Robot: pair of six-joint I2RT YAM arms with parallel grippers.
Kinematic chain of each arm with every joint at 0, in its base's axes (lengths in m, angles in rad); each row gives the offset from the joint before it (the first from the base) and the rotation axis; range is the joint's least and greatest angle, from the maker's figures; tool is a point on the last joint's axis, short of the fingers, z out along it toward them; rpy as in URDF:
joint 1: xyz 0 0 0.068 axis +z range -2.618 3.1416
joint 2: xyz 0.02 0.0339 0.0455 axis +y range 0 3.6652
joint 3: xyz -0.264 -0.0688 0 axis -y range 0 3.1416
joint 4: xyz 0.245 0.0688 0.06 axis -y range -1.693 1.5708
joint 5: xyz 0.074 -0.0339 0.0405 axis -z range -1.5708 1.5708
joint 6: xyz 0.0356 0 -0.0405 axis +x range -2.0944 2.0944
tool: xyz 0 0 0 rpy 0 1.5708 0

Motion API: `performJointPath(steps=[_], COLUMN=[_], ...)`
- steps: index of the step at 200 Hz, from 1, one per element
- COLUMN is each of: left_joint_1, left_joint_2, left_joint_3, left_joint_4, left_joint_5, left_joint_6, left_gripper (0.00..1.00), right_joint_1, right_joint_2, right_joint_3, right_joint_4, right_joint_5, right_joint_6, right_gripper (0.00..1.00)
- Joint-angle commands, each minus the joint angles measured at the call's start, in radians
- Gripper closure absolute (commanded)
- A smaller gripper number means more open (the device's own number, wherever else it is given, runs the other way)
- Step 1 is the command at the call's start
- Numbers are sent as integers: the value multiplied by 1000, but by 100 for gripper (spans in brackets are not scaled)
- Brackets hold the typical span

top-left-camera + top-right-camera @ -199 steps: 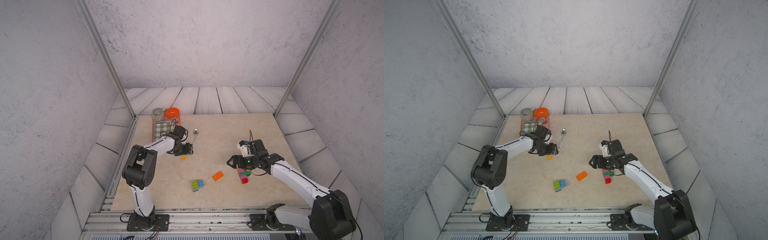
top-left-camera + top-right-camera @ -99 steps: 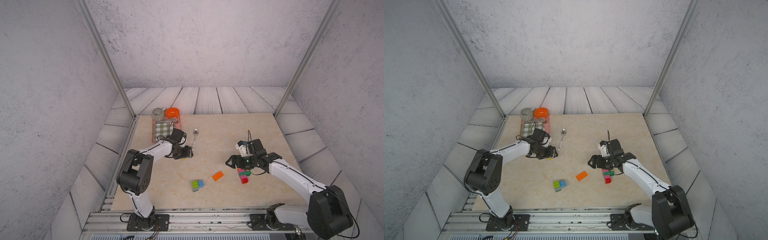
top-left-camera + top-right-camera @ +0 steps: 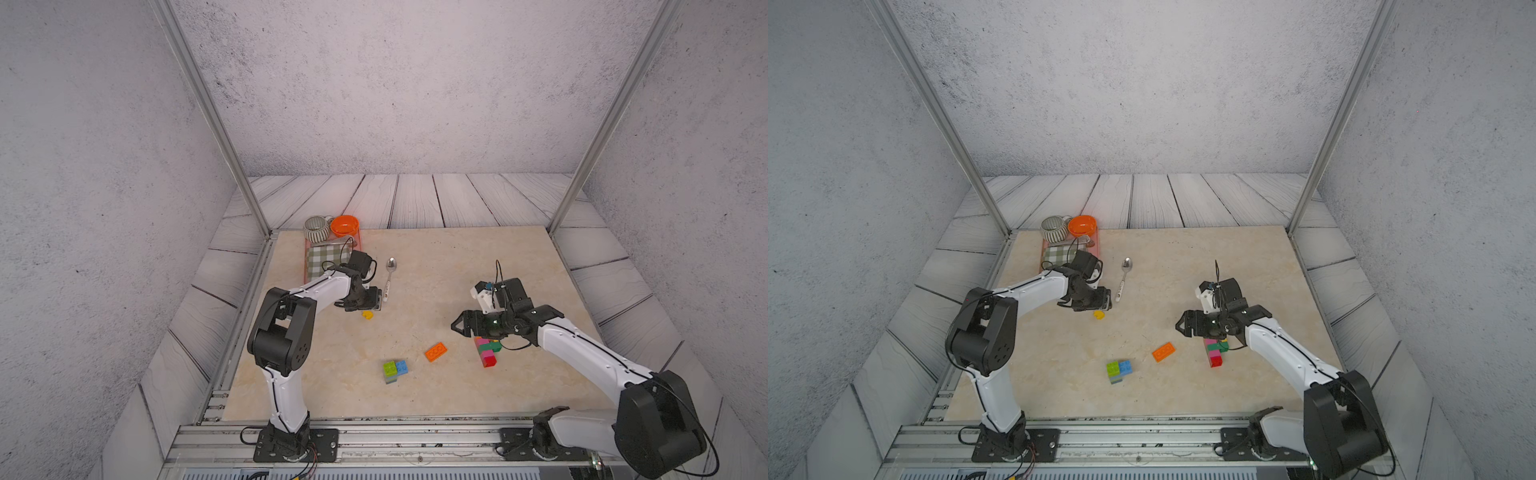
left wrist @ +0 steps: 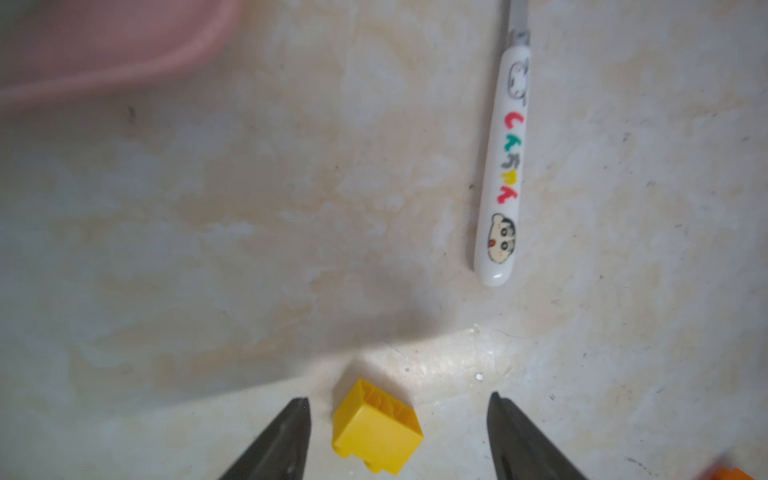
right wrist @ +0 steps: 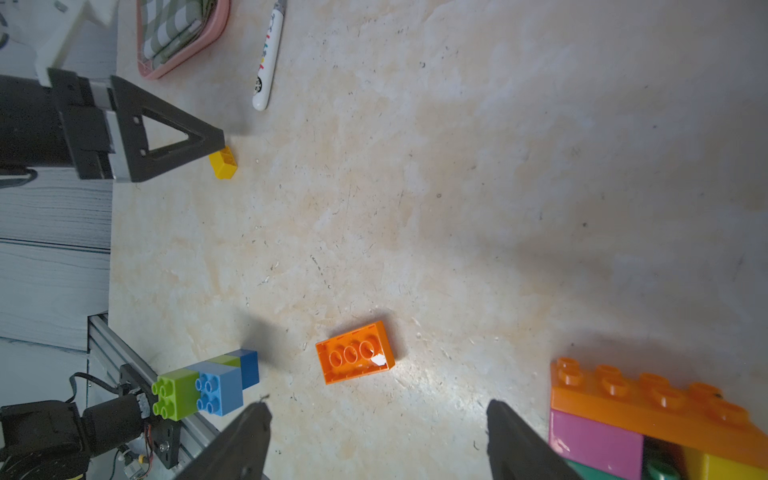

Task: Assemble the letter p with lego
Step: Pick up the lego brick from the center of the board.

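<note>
A yellow lego brick (image 4: 376,432) lies tipped on its side on the table, hollow underside showing. My left gripper (image 4: 397,399) is open around it, and neither finger touches it. Both top views show that gripper (image 3: 370,303) low over the yellow brick (image 3: 367,315). My right gripper (image 5: 377,407) is open and empty, some way above the table. An orange brick (image 5: 353,357) lies upside down ahead of it. An assembled orange, pink, green and yellow stack (image 5: 648,415) sits beside one finger. A lime and blue cluster (image 3: 395,370) stands nearer the front.
A spoon (image 3: 390,276) with a white printed handle lies just behind the left gripper. A pink tray (image 3: 309,257) holding a checked cloth, a striped cup (image 3: 316,228) and an orange bowl (image 3: 345,225) fills the back left corner. The table's front rail (image 3: 374,432) carries both arm bases.
My left arm's elbow has swung inward, and the gripper has settled lower around the yellow brick, its jaws slightly narrower. The right arm has barely shifted.
</note>
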Motion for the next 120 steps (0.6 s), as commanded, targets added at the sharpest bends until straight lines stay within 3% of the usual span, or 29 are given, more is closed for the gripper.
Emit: performJointPath(steps=[1,48,87,120], left_joint_1=[-19,-55,-94,-99], left_joint_2=[13,-1,-15,25], left_joint_3=[18,1,-3,48], left_joint_4=[-52,-74,-84,-145], left_joint_5=[-13,-7,-12,-115], left_joint_6=[11,-18,-72,-136], left_gripper=[30,41,42,45], right_joint_1=[1,1,0,0], right_joint_2=[12,19,23,17], right_joint_3=[27,17,11,5], right_joint_4=[-1,10,19,20], right_joint_5=[-12,-14,-17,-11], right_joint_6=[-13,-12,-11,-13], right_gripper=[15,15,15,15])
